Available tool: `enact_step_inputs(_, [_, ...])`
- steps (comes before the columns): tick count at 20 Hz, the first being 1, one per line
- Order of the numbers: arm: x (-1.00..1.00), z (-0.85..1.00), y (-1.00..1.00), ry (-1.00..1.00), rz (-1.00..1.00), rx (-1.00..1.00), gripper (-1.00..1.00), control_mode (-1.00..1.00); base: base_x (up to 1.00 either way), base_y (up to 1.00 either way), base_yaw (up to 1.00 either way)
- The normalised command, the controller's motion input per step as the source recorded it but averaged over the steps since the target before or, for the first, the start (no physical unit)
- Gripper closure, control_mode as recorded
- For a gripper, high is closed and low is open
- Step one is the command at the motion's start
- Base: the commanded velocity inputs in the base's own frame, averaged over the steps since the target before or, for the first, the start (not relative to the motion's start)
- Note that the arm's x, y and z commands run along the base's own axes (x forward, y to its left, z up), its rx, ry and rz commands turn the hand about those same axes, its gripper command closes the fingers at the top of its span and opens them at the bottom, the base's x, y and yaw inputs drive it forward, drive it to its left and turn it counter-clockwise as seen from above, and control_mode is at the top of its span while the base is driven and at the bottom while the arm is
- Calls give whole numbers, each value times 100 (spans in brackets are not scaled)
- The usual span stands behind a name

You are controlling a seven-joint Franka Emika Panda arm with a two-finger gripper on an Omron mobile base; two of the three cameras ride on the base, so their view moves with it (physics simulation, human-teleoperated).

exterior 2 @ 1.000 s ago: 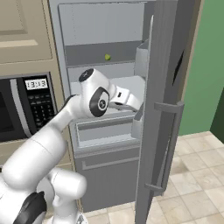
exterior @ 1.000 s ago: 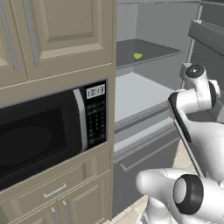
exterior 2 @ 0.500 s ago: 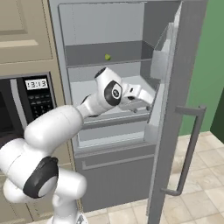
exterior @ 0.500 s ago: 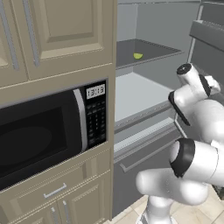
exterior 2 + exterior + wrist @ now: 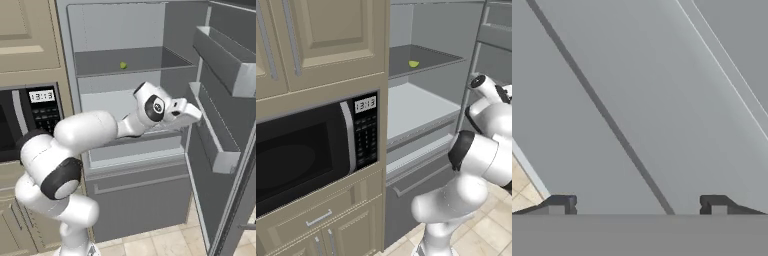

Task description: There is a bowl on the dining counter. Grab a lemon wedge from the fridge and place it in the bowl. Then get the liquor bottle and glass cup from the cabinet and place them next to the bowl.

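Note:
The fridge (image 5: pixel 125 30) stands open, its door swung far out to the right. A tiny yellow-green lemon wedge (image 5: pixel 413 63) (image 5: pixel 123 65) lies on the upper shelf toward the front. My gripper (image 5: pixel 196 117) is stretched out to the right, below the wedge's shelf, close to the inner side of the door. In the hand view the gripper (image 5: pixel 637 205) is open, its fingertips (image 5: pixel 559 202) wide apart with nothing between them, facing a flat grey door panel. The bowl, dining counter, liquor bottle, glass cup and cabinet are out of view.
A black microwave (image 5: pixel 306 150) (image 5: pixel 30 120) is built into beige cabinetry left of the fridge. Door bins (image 5: pixel 220 60) jut out on the inner door at the right. A bottom drawer (image 5: pixel 135 200) sits under the shelves, above the tiled floor (image 5: pixel 165 245).
The fridge door has swung much further open to the right. My arm has reached out to the right along with it, and the gripper has stayed open.

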Motion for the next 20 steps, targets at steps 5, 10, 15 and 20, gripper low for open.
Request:
enact_step_inputs(5, [-69, 8, -39, -9, 5, 1, -100, -100, 0, 0, 0])
enact_step_inputs(10, [-100, 32, 75, -5, 16, 17, -100, -100, 0, 0, 0])
enact_step_inputs(15, [-94, 47, 100, -4, 19, 19, -100, -100, 0, 0, 0])
enact_step_inputs(20, [-52, 65, 100, 0, 15, 17, -100, -100, 0, 0, 0])
